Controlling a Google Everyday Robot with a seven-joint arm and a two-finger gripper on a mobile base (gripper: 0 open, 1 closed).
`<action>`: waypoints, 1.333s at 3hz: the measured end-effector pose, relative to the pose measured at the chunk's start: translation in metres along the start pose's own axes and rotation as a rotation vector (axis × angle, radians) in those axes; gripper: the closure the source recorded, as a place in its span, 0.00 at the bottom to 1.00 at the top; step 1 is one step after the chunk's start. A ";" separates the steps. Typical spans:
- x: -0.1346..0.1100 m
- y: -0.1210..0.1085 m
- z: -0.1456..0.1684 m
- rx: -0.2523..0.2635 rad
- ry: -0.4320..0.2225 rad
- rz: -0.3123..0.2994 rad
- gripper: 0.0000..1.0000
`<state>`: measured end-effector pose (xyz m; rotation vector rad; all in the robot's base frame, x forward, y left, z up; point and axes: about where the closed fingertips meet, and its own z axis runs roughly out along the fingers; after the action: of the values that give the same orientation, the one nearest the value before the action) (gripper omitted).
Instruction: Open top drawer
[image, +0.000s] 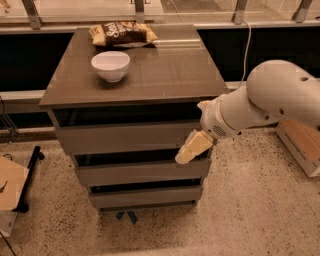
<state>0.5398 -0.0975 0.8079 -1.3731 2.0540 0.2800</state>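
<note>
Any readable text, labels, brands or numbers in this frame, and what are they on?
Snack bag on the cabinet top: pale lettering, too blurred to read.
No text on the top drawer, the bowl or the gripper, which sits at that drawer's lower right corner.
</note>
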 end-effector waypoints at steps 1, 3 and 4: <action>-0.001 -0.019 0.032 0.008 -0.034 0.012 0.00; 0.024 -0.051 0.096 -0.034 -0.068 0.100 0.00; 0.037 -0.063 0.124 -0.072 -0.062 0.130 0.00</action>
<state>0.6352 -0.0902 0.6999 -1.2583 2.1027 0.4516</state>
